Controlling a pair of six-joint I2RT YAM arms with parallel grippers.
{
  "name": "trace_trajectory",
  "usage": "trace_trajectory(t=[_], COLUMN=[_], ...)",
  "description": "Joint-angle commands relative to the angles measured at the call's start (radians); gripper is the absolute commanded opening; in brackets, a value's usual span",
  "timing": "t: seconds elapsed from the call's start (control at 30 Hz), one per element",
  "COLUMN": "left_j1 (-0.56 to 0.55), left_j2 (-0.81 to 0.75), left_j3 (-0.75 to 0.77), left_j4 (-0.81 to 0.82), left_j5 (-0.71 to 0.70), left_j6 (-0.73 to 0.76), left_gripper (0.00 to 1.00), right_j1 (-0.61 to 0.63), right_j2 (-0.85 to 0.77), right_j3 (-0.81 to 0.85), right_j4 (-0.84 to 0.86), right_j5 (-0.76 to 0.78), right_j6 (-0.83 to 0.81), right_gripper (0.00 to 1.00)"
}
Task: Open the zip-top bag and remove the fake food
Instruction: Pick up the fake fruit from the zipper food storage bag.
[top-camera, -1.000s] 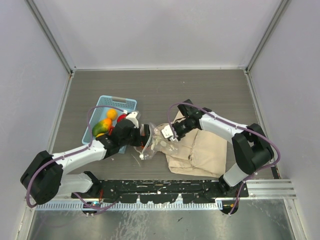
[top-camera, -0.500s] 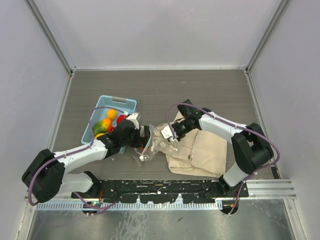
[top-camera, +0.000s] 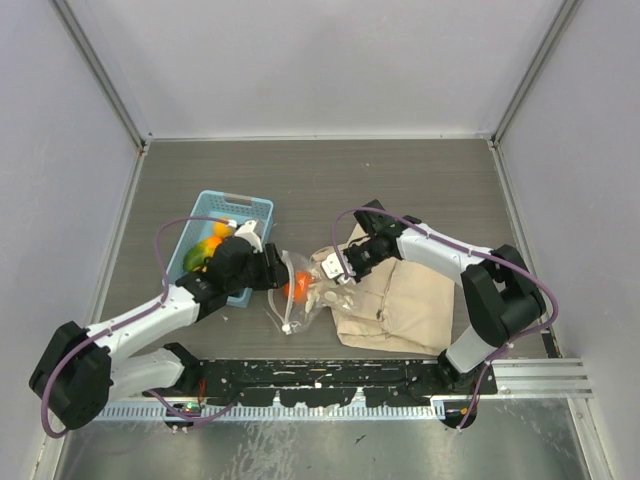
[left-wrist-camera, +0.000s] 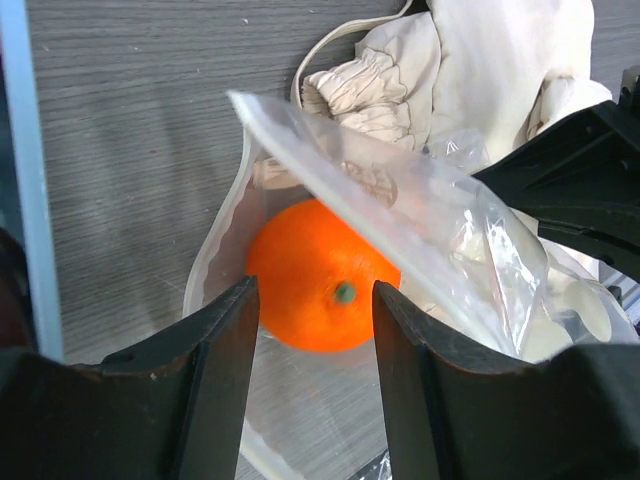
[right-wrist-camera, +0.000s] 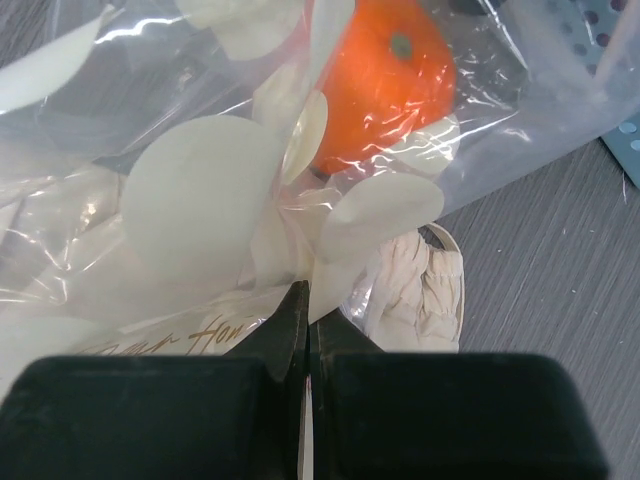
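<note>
Left gripper (left-wrist-camera: 312, 290): jaws partway apart, just short of a glossy round orange plastic fruit (left-wrist-camera: 310, 262). Not clamped or straddling yet. Right gripper (right-wrist-camera: 305, 300): closed, pinching the film of the small clear crinkly zip-top bag with white oval spots (right-wrist-camera: 200, 195).

Bag position: by the table's near edge, roughly mid-width, strung between both grippers, mouth open toward the left arm, right end against a beige cloth drawstring bag (top-camera: 410, 300). Orange fruit: just inside the mouth, upper zip lip draped over its top. No other food visible inside; hard to be sure through the spots.

Step in hand, judging by layout: extract the orange.
- Close across the widest part of the fruit, not the crown; glossy and round, likely to squirt out.
- Keep fingertips clear of the lower film, or risk dragging the bag along.
- Hold the right pinch firm as an anchor; pull straight back out of the mouth, low.
- Drop into the light blue plastic basket (top-camera: 245, 207) just beyond, nearer the left edge, already holding green and orange pieces (top-camera: 205, 252).

Surface: dark grey wood-grain table (top-camera: 330, 180), flat and matte, probably decent friction for the film. Black rail (top-camera: 330, 372) along the near edge. Room: plain pale grey walls (top-camera: 320, 60) on three sides, metal posts (top-camera: 100, 68) in the far corners.
</note>
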Motion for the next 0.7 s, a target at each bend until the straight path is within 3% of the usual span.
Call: trace_trajectory(t=[0.0,0.1,0.27,0.4,0.67], left_j1=[0.023,0.025,0.022,0.007,-0.091], left_j2=[-0.063,-0.058,0.017,0.06,0.194], left_j3=[-0.021,-0.023,0.002,0.017,0.088], left_j4=[0.017,0.034,0.081,0.08,0.037], left_j5=[0.032,0.063,0.165,0.146,0.02], left_j6=[-0.019,-0.009,-0.01,0.002,0.031], left_gripper=[0.54,0.66,0.69,0.72,0.99], right_j1=[-0.013,-0.015,-0.015,-0.015,-0.015], right_j2=[-0.005,-0.006,0.0,0.005,0.019], right_j3=[0.028,0.028,0.028,0.032,0.036], right_j4=[-0.006,-0.01,-0.017,-0.022,-0.032], right_j5=[-0.001,-0.015,-0.043,-0.04,-0.059], right_j6=[-0.012,-0.013,-0.016,-0.017,-0.017], right_gripper=[0.01,0.01,0.01,0.01,0.01])
